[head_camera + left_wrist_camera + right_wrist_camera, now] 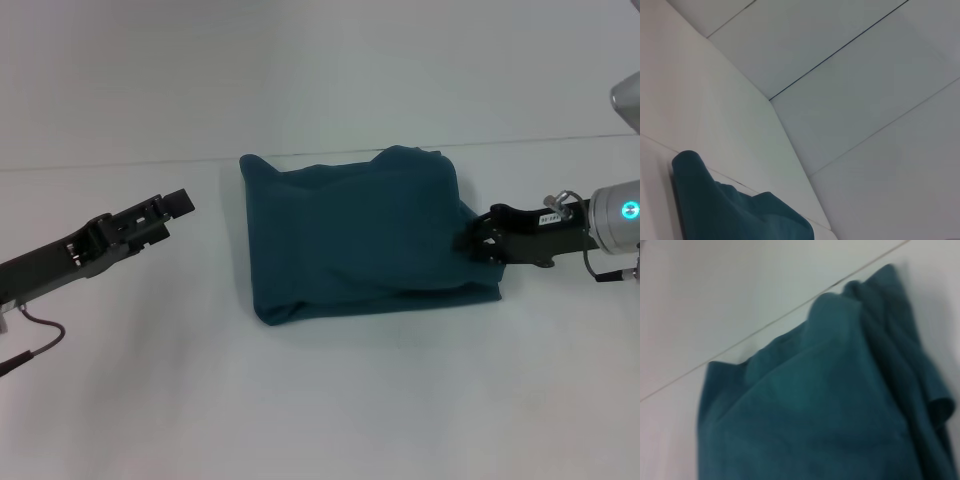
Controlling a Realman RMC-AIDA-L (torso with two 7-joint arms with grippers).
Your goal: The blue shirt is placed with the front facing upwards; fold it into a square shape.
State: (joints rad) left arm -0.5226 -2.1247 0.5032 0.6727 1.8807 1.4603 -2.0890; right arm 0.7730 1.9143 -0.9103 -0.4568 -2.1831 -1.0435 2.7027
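Observation:
The blue shirt [360, 230] lies folded into a rough, rumpled square on the white table, with no lettering showing. Its back edge rises in two small humps. My right gripper [470, 243] is low at the shirt's right edge, touching the fabric there. The right wrist view shows the shirt [830, 405] from close up, with bare white table around it. My left gripper [170, 212] hovers open to the left of the shirt, a short gap away, holding nothing. In the left wrist view only a raised corner of the shirt [725, 210] shows.
The white table [320, 400] stretches wide in front of and to both sides of the shirt. A thin seam [120, 165] runs across the surface just behind the shirt. A cable [35, 340] hangs under my left arm.

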